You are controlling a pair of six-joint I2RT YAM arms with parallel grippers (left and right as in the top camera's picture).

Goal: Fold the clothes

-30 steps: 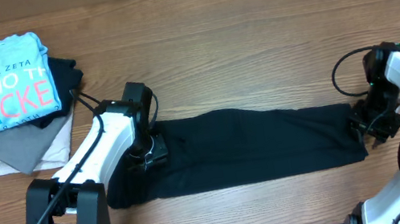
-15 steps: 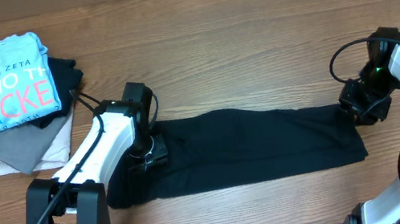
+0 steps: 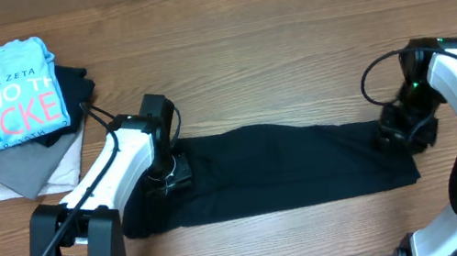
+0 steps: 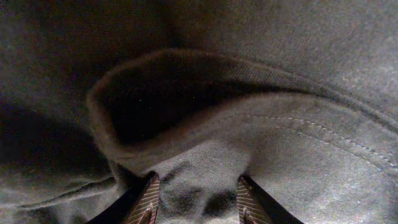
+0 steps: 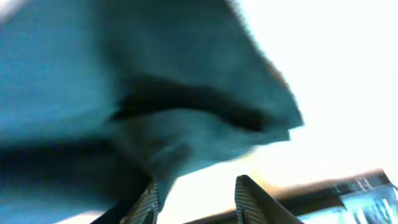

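The black T-shirt, the clothes (image 3: 291, 169), lies folded into a long strip across the middle of the wooden table. My left gripper (image 3: 169, 173) presses down on its left part. In the left wrist view the fingers (image 4: 148, 198) stand apart, open (image 4: 198, 202), with a bump of the cloth (image 4: 280, 93) and a hemmed fold ahead of them. My right gripper (image 3: 401, 129) is over the strip's right end. The blurred right wrist view has it open (image 5: 196, 202), bright table between its fingers and the shirt's edge (image 5: 124, 74) by the left finger.
A pile of other garments sits at the table's far left corner: a light blue T-shirt with lettering (image 3: 14, 94) on top of grey and white pieces (image 3: 3, 170). Bare wood (image 3: 289, 43) lies beyond the strip.
My right gripper has moved left and away from the front edge, from beside the shirt's right corner onto its right end, opening wider. The left gripper has stayed in place.
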